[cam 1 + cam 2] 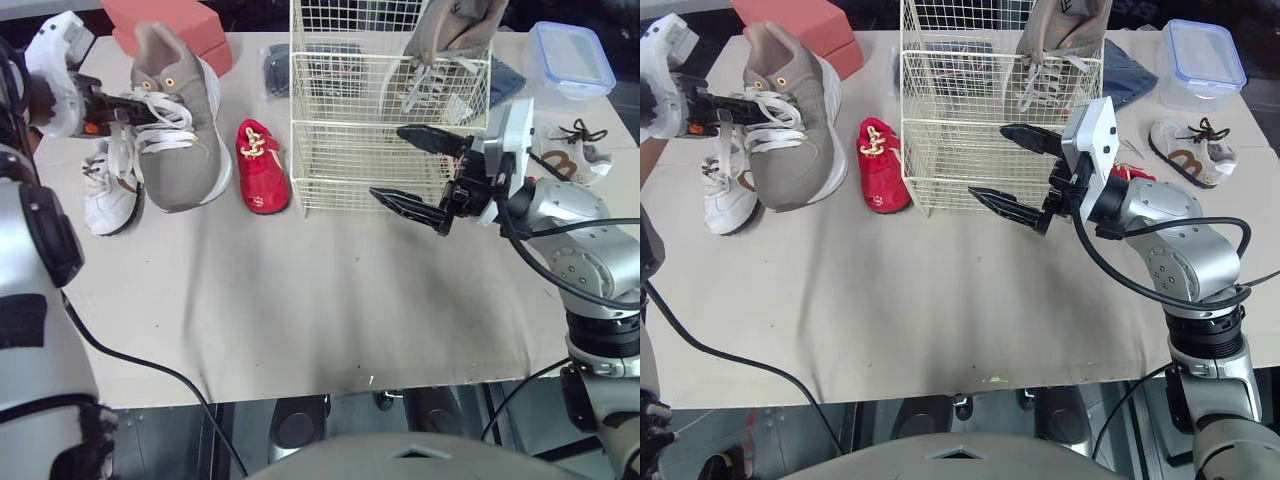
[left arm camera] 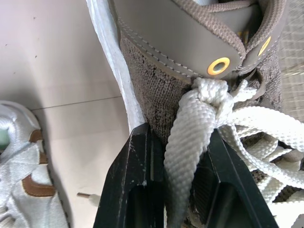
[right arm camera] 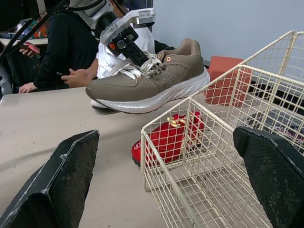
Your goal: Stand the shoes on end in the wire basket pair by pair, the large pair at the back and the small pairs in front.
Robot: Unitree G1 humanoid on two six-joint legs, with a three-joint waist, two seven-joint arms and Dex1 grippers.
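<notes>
The left gripper (image 1: pixel 150 110), in the upper left of the head view, pinches the laces (image 2: pixel 190 137) and tongue of the big shoe (image 1: pixel 180 140). In the left wrist view its two black fingers (image 2: pixel 128 180) are closed tight on either side of the lace knot. The right wrist view shows the shoe hanging clear of the table (image 1: pixel 330 300), sole down and roughly level. This looks like a carrying hold. The shoe will probably have to tip heel-down or toe-down before it goes into the basket.

The right gripper (image 1: pixel 388 162) sits right of centre, against the front right corner of the basket (image 1: pixel 360 170), with its fingers spread wide and nothing between them. My guess is that it waits there to steady the basket or guide the shoe in.

The basket stands at top centre. The only thing I can see in it is the other big shoe (image 1: pixel 450 35), on end at its back right, laces hanging down. The front compartment looks empty.

The small shoes all lie on the table. A red shoe (image 1: pixel 262 168) is just left of the basket and a white shoe (image 1: pixel 110 190) is at the far left. A white-and-brown shoe (image 1: pixel 1190 152) lies at the right, with a bit of red just behind the right arm that may be the red shoe's mate. A lidded box (image 1: pixel 570 55) sits at the upper right; I cannot tell what is in it.
</notes>
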